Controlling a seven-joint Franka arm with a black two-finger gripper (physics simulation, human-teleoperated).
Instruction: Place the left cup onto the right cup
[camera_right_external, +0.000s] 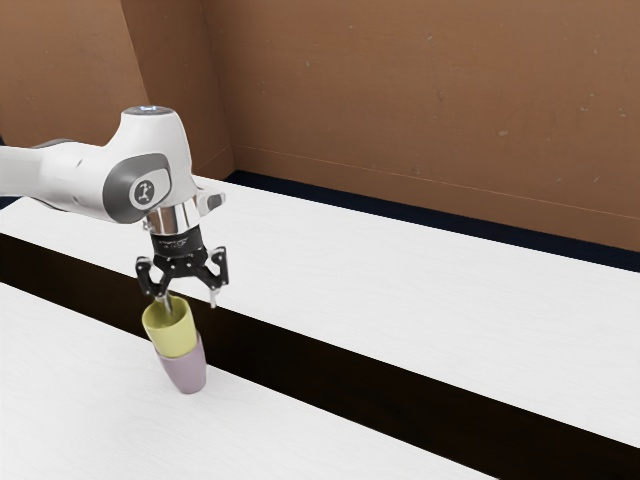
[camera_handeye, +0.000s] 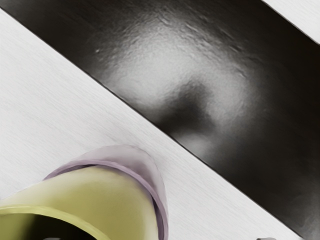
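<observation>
A yellow-green cup (camera_right_external: 170, 332) sits nested inside a mauve cup (camera_right_external: 186, 374), which stands on the near white tabletop (camera_right_external: 60, 400). My gripper (camera_right_external: 187, 298) hangs just above the stack with its fingers spread open. One finger (camera_right_external: 163, 296) reaches down at the yellow cup's rim, and the other stands apart beside the cup. In the wrist view the yellow cup (camera_handeye: 90, 200) lies directly under my hand, with the mauve cup's rim (camera_handeye: 152, 175) ringing it.
A dark gap (camera_right_external: 350, 370) runs diagonally just behind the cups, between the near tabletop and a second white surface (camera_right_external: 420, 280). A brown wall (camera_right_external: 420, 90) closes the back. In the wrist view the dark gap (camera_handeye: 210, 100) looks glossy.
</observation>
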